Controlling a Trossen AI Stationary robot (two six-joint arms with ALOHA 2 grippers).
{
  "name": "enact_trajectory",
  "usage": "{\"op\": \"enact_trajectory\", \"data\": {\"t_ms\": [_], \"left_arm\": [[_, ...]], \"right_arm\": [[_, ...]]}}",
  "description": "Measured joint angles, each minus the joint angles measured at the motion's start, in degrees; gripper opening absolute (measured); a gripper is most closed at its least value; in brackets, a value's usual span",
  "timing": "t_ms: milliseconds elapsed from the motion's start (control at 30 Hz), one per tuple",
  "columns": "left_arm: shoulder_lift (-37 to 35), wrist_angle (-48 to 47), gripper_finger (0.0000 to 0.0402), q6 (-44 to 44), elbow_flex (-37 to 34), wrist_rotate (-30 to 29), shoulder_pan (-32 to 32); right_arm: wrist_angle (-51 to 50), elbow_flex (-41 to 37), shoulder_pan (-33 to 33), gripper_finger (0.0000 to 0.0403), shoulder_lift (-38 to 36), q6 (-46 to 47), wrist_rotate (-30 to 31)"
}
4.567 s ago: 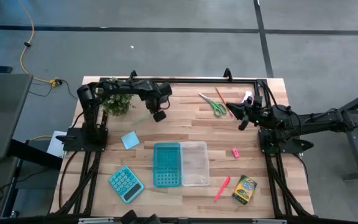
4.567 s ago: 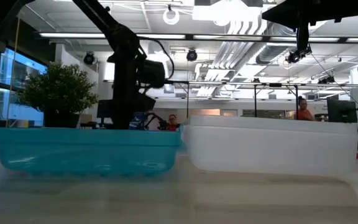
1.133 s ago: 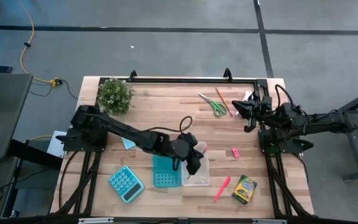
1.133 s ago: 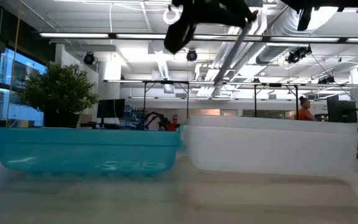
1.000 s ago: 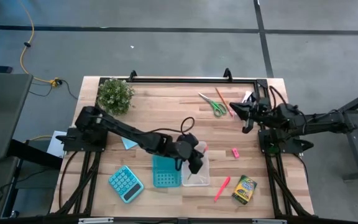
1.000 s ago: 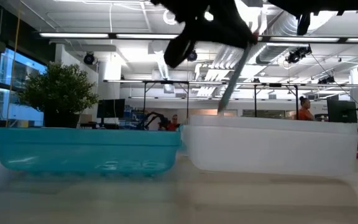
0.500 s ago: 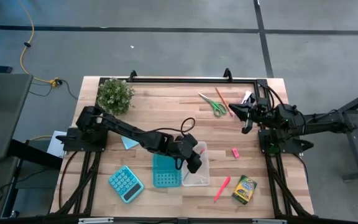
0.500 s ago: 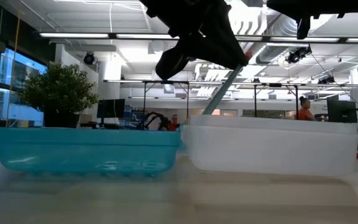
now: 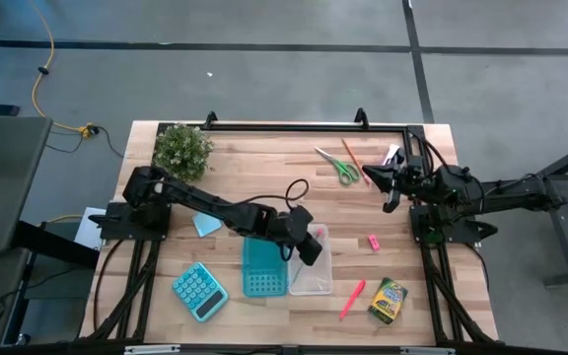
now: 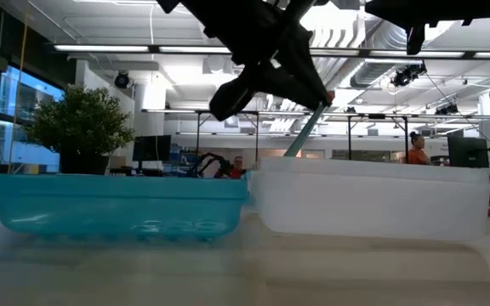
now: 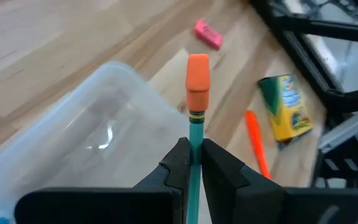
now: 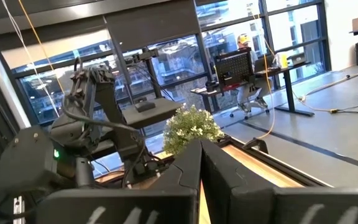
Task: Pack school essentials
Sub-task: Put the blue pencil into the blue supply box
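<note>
While the left claw [image 11: 192,163] is clamped on a teal pencil [image 11: 196,134] with an orange eraser tip, the pencil stands out past the fingertips and tilts steeply, so the chief risk is in the letting go. Judging from the low view, the pencil's lower end sits about at the rim of the clear bin [image 10: 373,200]; released from here it could strike that rim and tip outward, or bounce and roll onto the tabletop [image 9: 264,168]. A grip this close to one end could also let the shaft swivel between the fingers if it touches the wall.

Directly beneath this claw lies the clear bin, with the teal bin [image 9: 263,260] touching it on the side toward the arm's base. The left arm reaches out from its mount across the tabletop, elbow bent, wrist pitched down over the clear bin.

Just beyond the claw lies the pink eraser [image 11: 208,33], then the pink marker [image 11: 256,143] and the crayon box [image 11: 284,107], near each other. Farther off, by the back edge, are the green-handled scissors [image 9: 338,165] and a thin pencil [image 9: 350,155]. On the base side of the claw sit the blue note pad [image 9: 205,223] and the calculator [image 9: 199,291].

The right claw [image 9: 381,189] waits well apart, near the scissors, its fingers together and holding nothing.
</note>
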Motion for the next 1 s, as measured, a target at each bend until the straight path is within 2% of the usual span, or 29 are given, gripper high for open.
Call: {"op": "enact_trajectory", "data": {"t_ms": [200, 433, 633, 800, 1000], "left_arm": [[0.0, -0.9, 0.0024, 1.0, 0.0, 2.6, 1.4], [1.4, -1.1, 0.0024, -1.7, -0.1, 3.4, 2.5], [3.3, 2.7, 0.0024, -1.0, 0.2, 3.5, 2.5], [3.8, 2.4, 0.0024, -1.3, 0.0, 7.0, 2.8], [4.1, 1.6, 0.0024, -1.3, 0.0, 6.9, 2.9]], "right_arm": [[-0.1, 0.0, 0.0, 0.0, 0.0, 0.0, 0.0], [-0.1, 0.0, 0.0, 0.0, 0.0, 1.2, 0.0], [-0.1, 0.0, 0.0, 0.0, 0.1, 1.6, 0.0], [-0.2, 0.0, 0.0, 0.0, 0.4, 1.7, 0.0], [-0.2, 0.0, 0.0, 0.0, 0.4, 1.7, 0.0]]}}
